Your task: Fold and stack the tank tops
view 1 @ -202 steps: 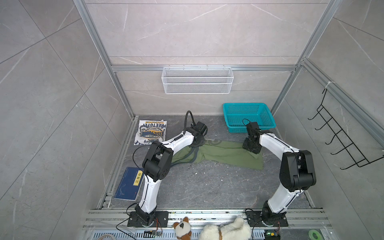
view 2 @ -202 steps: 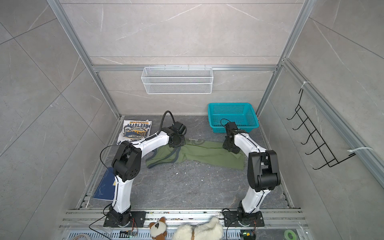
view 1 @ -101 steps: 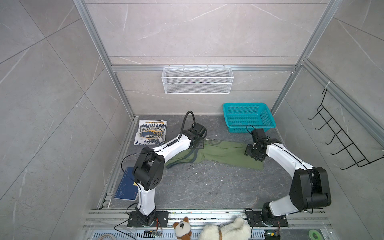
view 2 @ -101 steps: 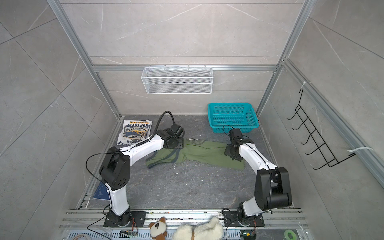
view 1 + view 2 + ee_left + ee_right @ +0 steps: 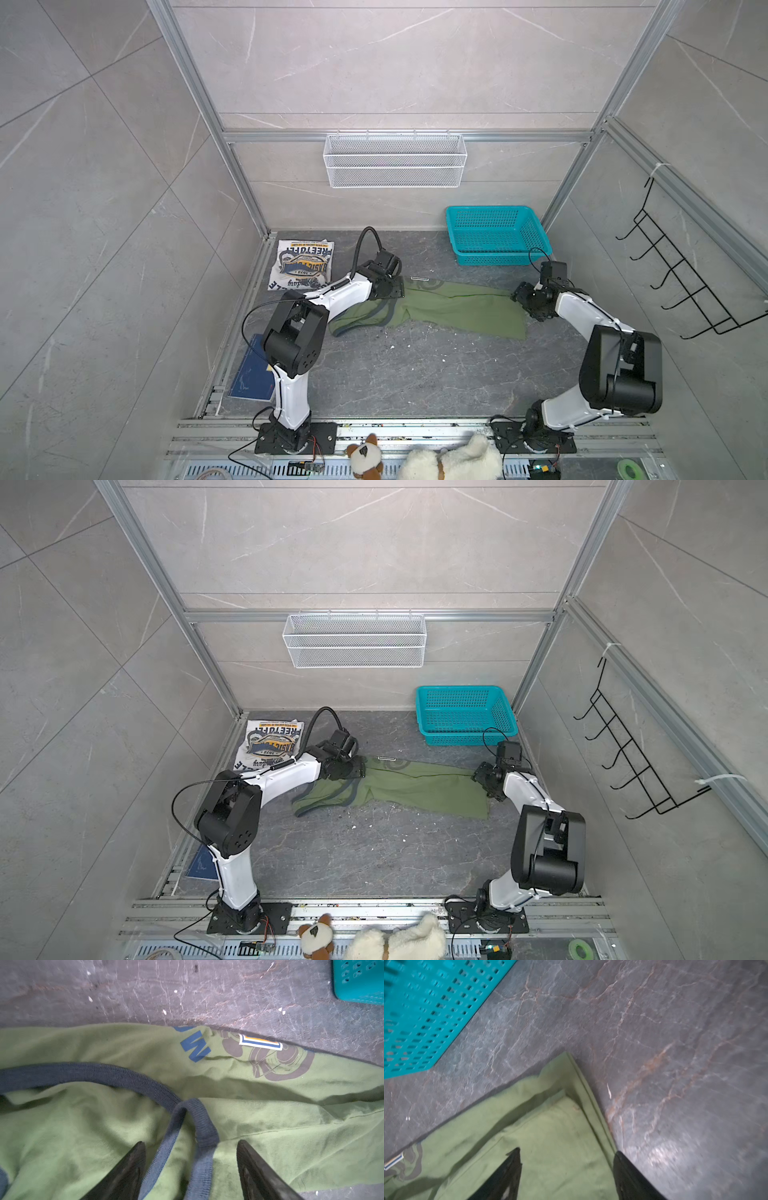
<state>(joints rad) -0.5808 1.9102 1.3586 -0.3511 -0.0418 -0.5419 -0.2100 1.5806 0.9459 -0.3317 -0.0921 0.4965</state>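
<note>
Nearest the camera, a brown-and-white plush toy and a white one lie along the front rail between the bases of the two robot arms. A flat blue book (image 5: 251,374) rests at the front left edge of the dark marbled table (image 5: 415,374). Past a bare stretch of table, the olive tank top (image 5: 457,309) lies stretched sideways across the middle, partly folded lengthwise, with its straps to the left and its hem to the right. The left gripper (image 5: 395,286) is at the strap end. In the left wrist view its fingers (image 5: 128,1172) are spread apart just above the cloth, and a loop of navy strap (image 5: 199,1126) runs between them without being pinched. The right gripper (image 5: 519,297) is at the hem end. In the right wrist view its fingers (image 5: 508,1172) are also spread, over the hem corner of the olive cloth, gripping nothing. Further back on the left, the white tank top (image 5: 301,266) lies folded with its navy and yellow print facing up, well apart from the olive one. At the far right stands a teal basket (image 5: 494,259). A white wire basket (image 5: 395,162) hangs on the back wall and a black hook rack (image 5: 681,286) on the right wall.
</note>
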